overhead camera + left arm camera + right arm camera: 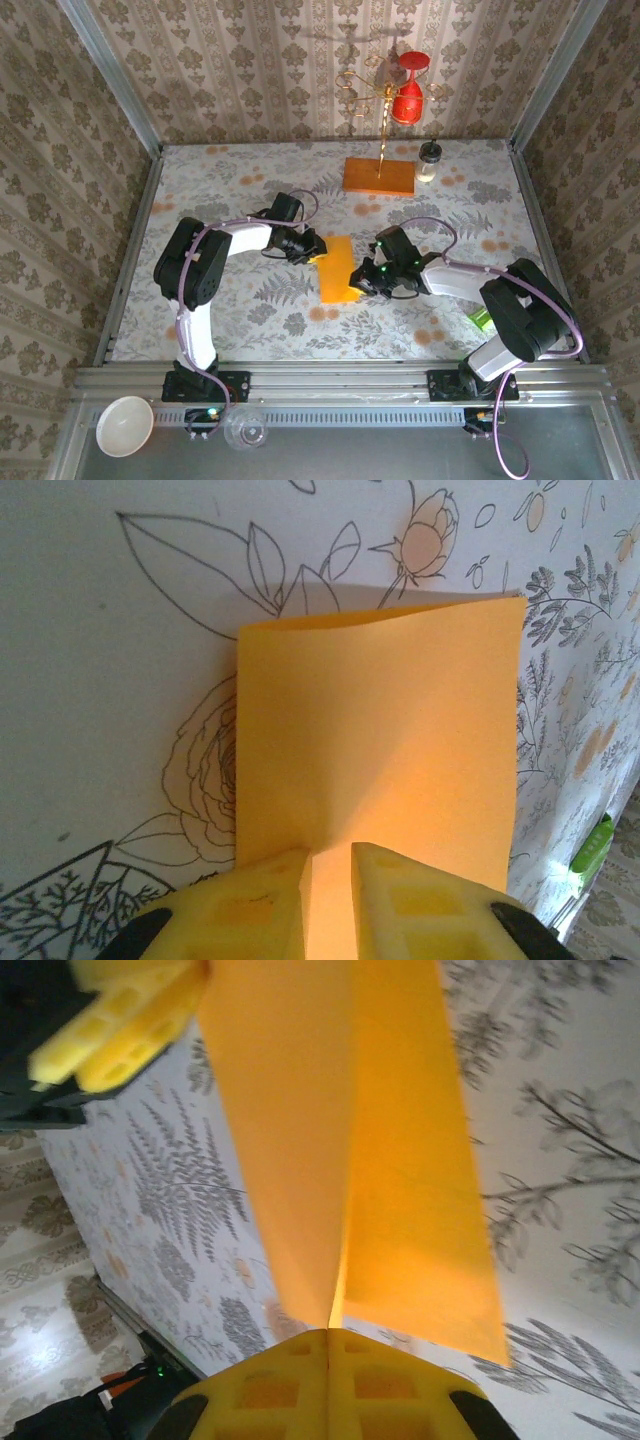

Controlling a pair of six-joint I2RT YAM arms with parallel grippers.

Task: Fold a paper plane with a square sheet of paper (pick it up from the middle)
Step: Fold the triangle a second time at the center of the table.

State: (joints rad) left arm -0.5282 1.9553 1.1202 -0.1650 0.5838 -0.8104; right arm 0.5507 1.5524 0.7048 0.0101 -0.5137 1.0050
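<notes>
From above, one thin orange-yellow sheet of paper [338,268] lies folded lengthwise in the middle of the flower-patterned table [250,330], between the two arms. The left gripper [318,250] touches its upper left edge and the right gripper [362,281] its lower right edge. Well apart, near the back wall, stands one thick brown-orange wooden block [379,176] bearing one gold wire stand [384,110], with one red bell-shaped piece [408,95] hanging by it. One small clear bottle [428,160] stands just beside the block. One white bowl [124,425] and one clear glass [245,430] sit on the near rail, and one green object [482,318] lies beside the right arm.

In the left wrist view, the left gripper [328,865] is part open at the near edge of the sheet [380,730]. A narrow strip of paper shows between its two yellow fingers [265,905], and the rest stretches away over the table, its far edge slightly lifted.

In the right wrist view, the right gripper [330,1345] has its two yellow fingers [260,1390] pressed together on the crease of the sheet [300,1120]. The two halves spread apart from there. At the far end the left gripper [140,1020] meets the sheet's corner.
</notes>
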